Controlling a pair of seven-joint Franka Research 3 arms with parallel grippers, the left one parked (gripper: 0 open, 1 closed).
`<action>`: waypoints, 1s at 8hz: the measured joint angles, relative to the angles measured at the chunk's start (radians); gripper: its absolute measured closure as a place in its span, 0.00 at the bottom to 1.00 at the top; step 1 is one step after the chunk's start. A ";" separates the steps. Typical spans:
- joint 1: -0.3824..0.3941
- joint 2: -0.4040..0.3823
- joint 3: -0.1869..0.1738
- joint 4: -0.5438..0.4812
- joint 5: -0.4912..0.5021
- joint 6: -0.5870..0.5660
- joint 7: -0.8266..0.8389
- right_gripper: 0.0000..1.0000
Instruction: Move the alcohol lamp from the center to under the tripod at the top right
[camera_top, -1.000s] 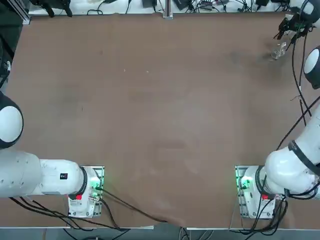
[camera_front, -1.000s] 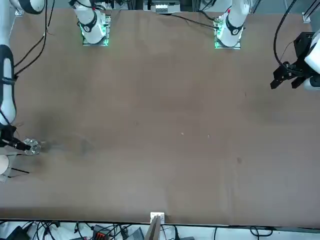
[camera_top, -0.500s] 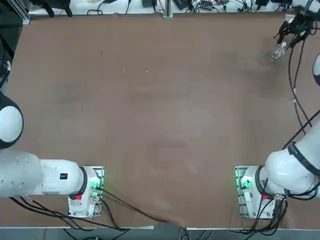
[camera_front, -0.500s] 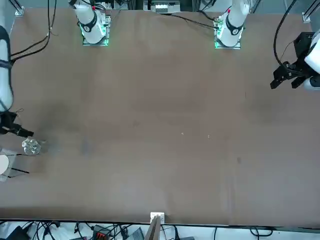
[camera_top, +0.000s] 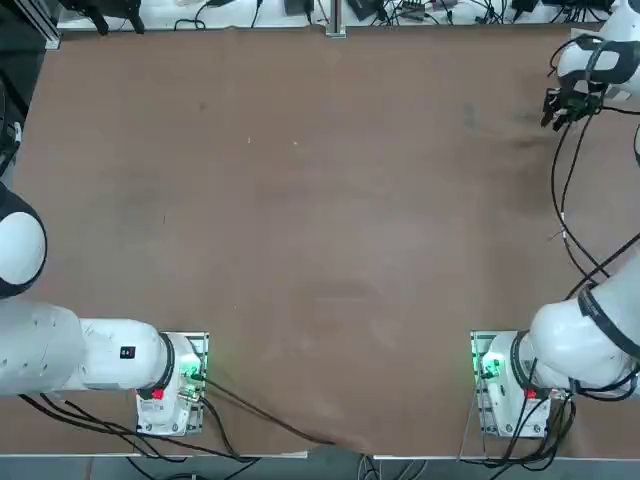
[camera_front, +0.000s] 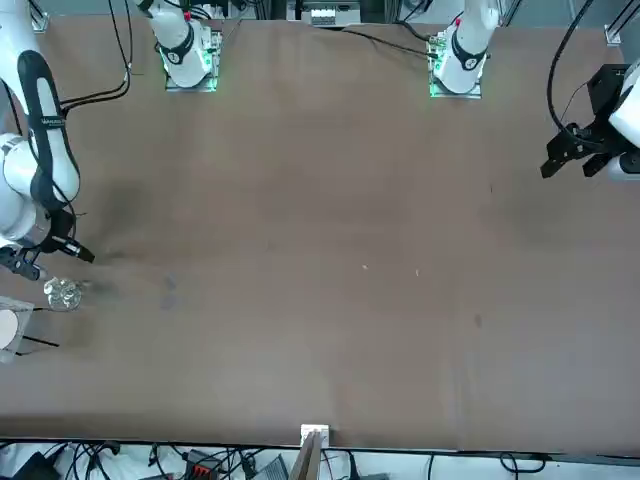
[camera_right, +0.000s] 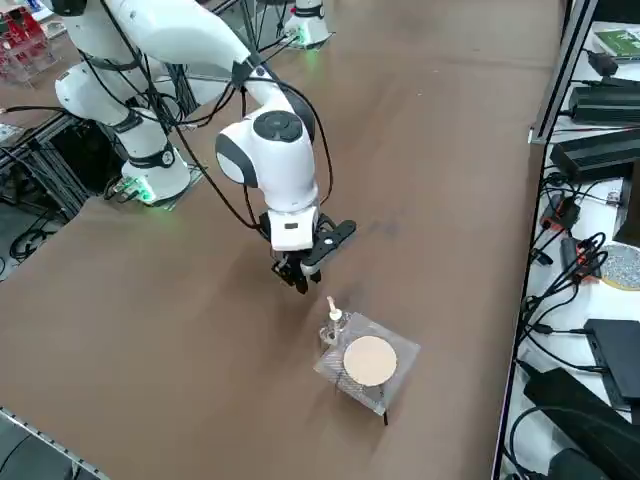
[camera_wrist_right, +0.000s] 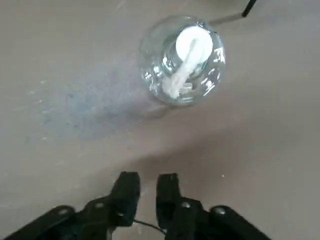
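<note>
The right gripper (camera_right: 297, 277) is hanging in the air just left of the middle of the right side view, above the brown table (camera_right: 200, 300), pointing down. Its two black fingers (camera_wrist_right: 125, 192) are standing close together with only a narrow gap between them, and they are holding nothing. In the top view the gripper (camera_top: 560, 108) is sitting near the upper right corner of the frame; in the front view it (camera_front: 40, 262) is showing at the left edge, just above the lamp.

The alcohol lamp (camera_right: 331, 322) is standing upright on the table, apart from the fingers. Its clear rounded body (camera_wrist_right: 181, 60) with the pale cap and white wick is filling the upper middle of the wrist picture. In the side view it is standing at the left edge of the tripod (camera_right: 368, 362), just beside the grey mesh with its round pale centre, rather than fully beneath it. In the front view the lamp (camera_front: 62, 293) is glinting low at the left edge.
</note>
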 joint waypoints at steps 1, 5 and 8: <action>-0.001 0.014 -0.001 0.000 0.000 0.037 0.000 0.78; -0.025 0.066 -0.007 0.013 0.000 0.143 0.000 0.99; -0.037 0.093 -0.007 0.061 0.001 0.144 0.002 0.99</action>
